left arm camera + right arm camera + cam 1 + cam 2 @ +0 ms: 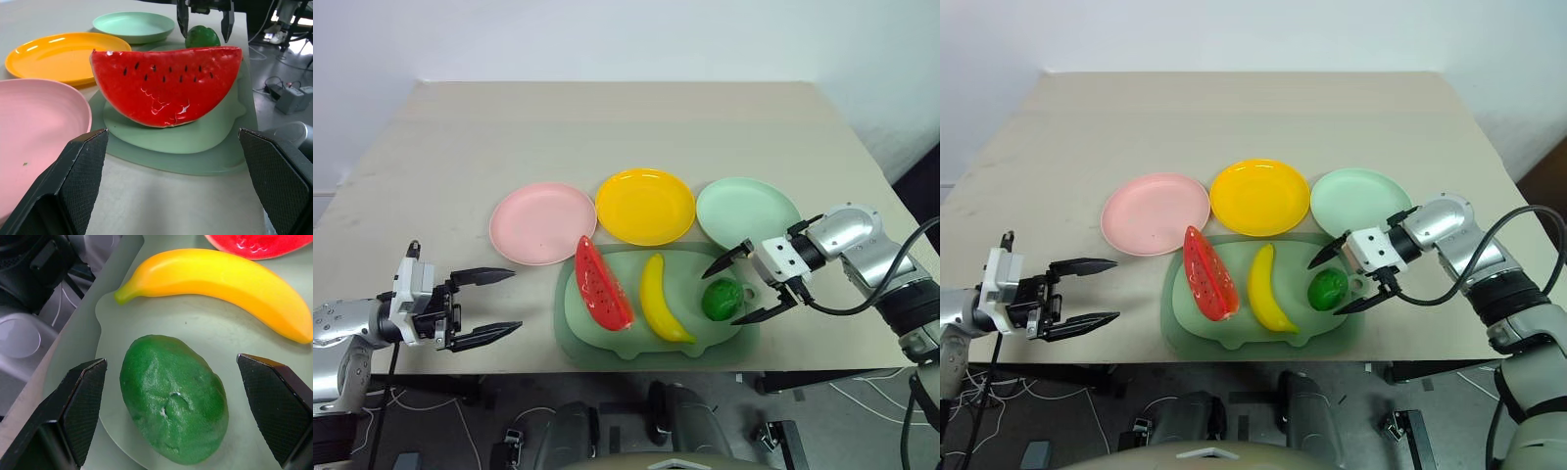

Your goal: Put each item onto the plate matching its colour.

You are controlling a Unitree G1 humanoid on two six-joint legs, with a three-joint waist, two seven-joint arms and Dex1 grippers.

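Right now the right hand [745, 284], wide open and empty, points at the green fruit [722, 299] lying just ahead between its fingers.

A beige table [607, 117] is being shown standing against a plain white wall [607, 39]. The tabletop is being lit evenly, with only soft shadows being cast on it. Grey floor [460, 421] is being seen below the table's near edge, where black and white cables [440, 397] are being left lying loosely. More floor [283, 63] is being seen beyond the table's right side in the left wrist view, with a small grey box [291, 98] and cables [266, 83] lying on it. A dark area [915, 181] is being seen past the table's far right corner.
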